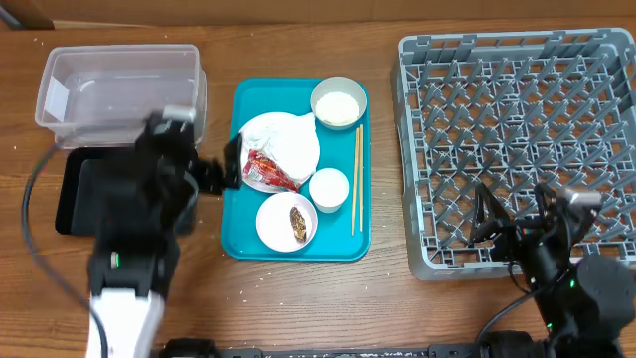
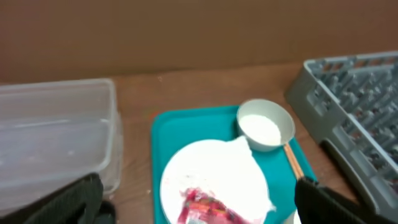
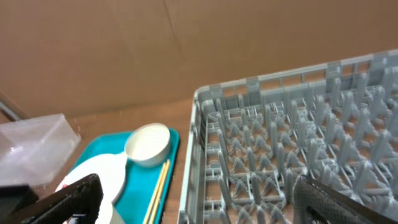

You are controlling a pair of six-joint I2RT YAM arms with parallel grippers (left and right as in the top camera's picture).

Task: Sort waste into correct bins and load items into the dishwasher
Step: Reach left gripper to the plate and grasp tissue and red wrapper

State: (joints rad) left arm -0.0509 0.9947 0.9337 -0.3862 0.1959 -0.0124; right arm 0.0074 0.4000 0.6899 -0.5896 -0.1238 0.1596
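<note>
The left hand (image 1: pixel 224 169) has its fingers wide apart high above the left rim of the teal tray (image 1: pixel 248 244), not touching it. It is near the red-and-white wrapper (image 1: pixel 270 171), which lies on the big plate (image 1: pixel 288 139). The right hand (image 1: pixel 512 214) is spread apart too, over the grey rack (image 1: pixel 517 99) by the bench's right edge.

A bare strip of table (image 1: pixel 386 199) ran between the teal tray (image 1: pixel 238 244) and the dish rack (image 1: pixel 517 45). On the tray, things sat close together. The chopsticks (image 1: pixel 358 179) lay just beside the bowl (image 1: pixel 339 103) and the small cup (image 1: pixel 329 187), with little room between them. Rows of upright pegs (image 1: pixel 497 119) filled the rack. The clear tub (image 1: pixel 119 85) was open on top. The left arm (image 1: pixel 149 209) covered part of the black tray (image 1: pixel 72 194).
</note>
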